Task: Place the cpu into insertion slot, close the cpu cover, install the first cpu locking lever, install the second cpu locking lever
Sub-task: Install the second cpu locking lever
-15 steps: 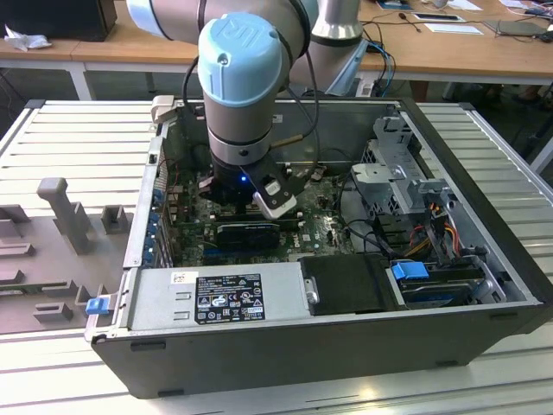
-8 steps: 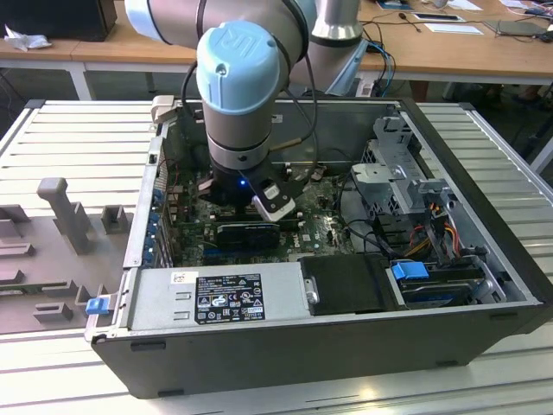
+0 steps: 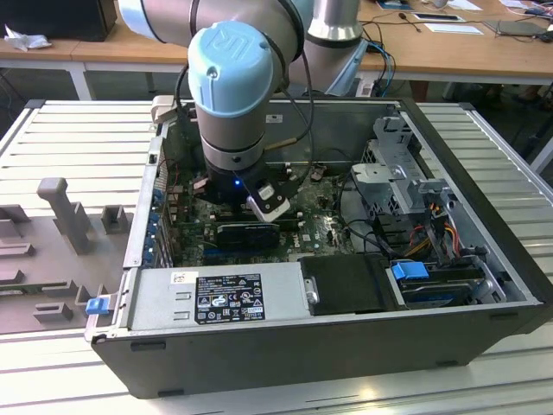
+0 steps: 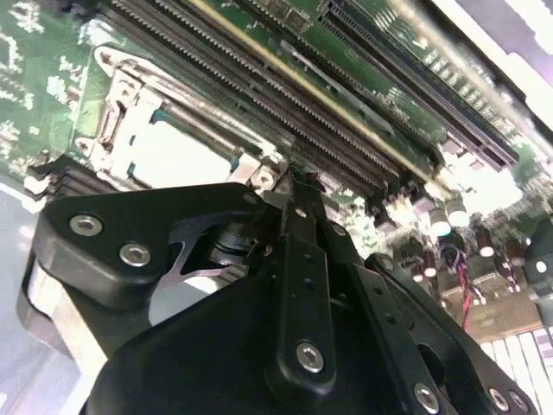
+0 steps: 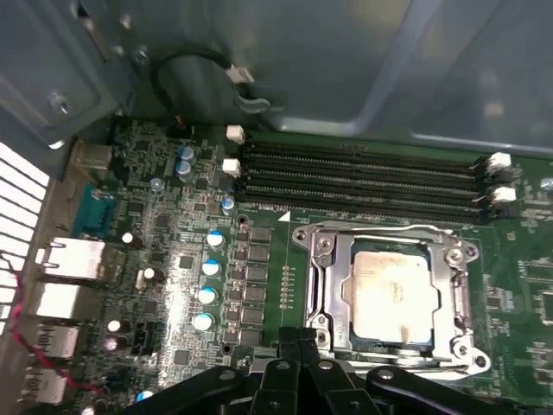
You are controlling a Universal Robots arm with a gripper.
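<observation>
Beside the insertion slot (image 5: 389, 294), fingers (image 5: 298, 341) pressed together, empty, cpu (image 5: 390, 292) seated, cpu cover (image 5: 449, 290) down.

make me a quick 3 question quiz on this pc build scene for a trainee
1. True or false: the cpu already sits in the insertion slot.
2. Multiple choice: the cpu cover is a) lying closed over the slot, b) standing upright, c) on the table outside the case.
3. In the first wrist view, the hand has its fingertips close together at which feature of the board?

Key: 1. true. 2. a. 3. The near edge of the insertion slot.
</observation>
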